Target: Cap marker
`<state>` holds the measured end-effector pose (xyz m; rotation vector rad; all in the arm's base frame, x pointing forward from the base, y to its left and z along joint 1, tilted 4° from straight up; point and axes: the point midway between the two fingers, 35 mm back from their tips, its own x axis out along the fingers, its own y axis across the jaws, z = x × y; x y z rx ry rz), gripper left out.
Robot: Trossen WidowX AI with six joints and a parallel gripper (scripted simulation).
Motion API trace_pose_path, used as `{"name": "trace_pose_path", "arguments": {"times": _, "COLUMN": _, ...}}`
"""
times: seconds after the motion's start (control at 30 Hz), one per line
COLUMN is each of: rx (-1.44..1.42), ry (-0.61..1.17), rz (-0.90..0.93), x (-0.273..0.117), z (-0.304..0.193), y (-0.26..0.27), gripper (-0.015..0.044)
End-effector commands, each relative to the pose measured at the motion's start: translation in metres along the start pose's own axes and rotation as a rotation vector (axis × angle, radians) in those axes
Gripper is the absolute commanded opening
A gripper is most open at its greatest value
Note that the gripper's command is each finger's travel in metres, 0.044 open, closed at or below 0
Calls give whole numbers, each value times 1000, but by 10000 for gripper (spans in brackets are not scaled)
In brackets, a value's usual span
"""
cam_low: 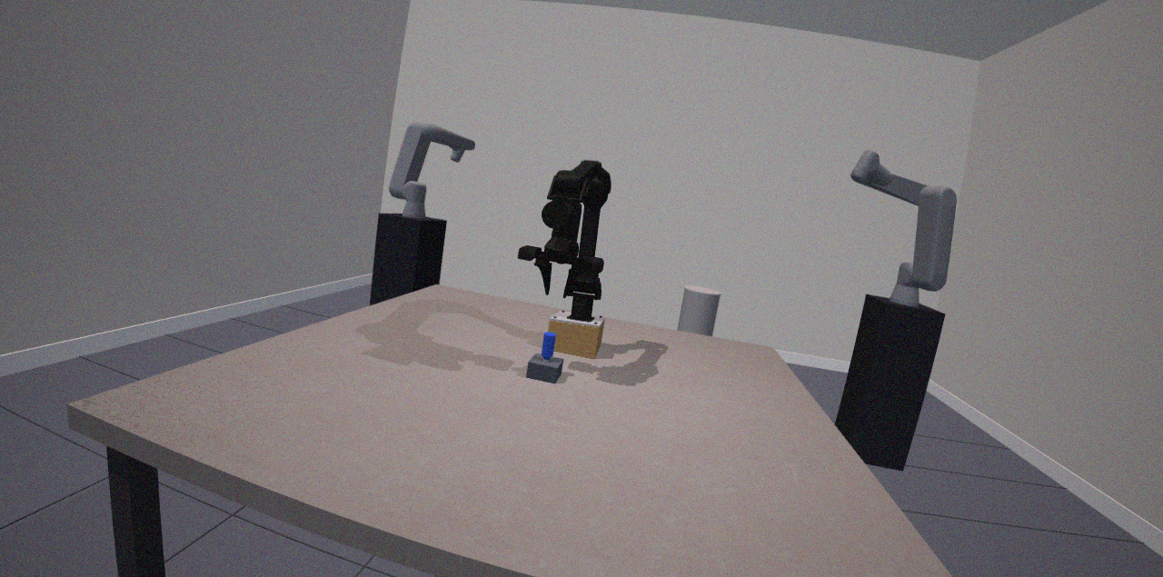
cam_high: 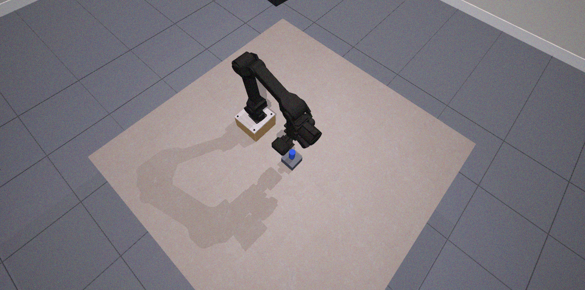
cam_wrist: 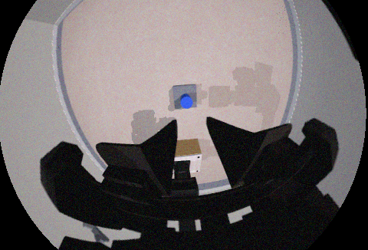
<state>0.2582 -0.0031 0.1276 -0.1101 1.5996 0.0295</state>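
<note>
The blue cap sits upright over the marker, which it hides almost wholly. Only a short narrow part shows below it in the exterior view. I cannot tell whether the cap is fully clicked on. The grey holder block stands on the table. My gripper is open, with nothing between its fingers. It hangs above the cap and toward the arm's base, not touching it. In the top view the fingertips are hidden behind the gripper body.
The arm's wooden base box stands behind the holder block. Beyond the table are black pedestals with grey arms and a grey cylinder. The arm's shadow falls across the table.
</note>
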Motion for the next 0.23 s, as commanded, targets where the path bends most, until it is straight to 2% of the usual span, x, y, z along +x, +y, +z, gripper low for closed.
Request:
{"name": "trace_pose_path", "arguments": {"times": 0.0, "rx": 4, "ry": 1, "rz": 1, "x": -1, "z": 0, "y": 0, "gripper": 289}}
{"name": "trace_pose_path", "arguments": {"times": 0.2, "rx": 4, "ry": 1, "rz": 1, "x": -1, "z": 0, "y": 0, "gripper": 440}}
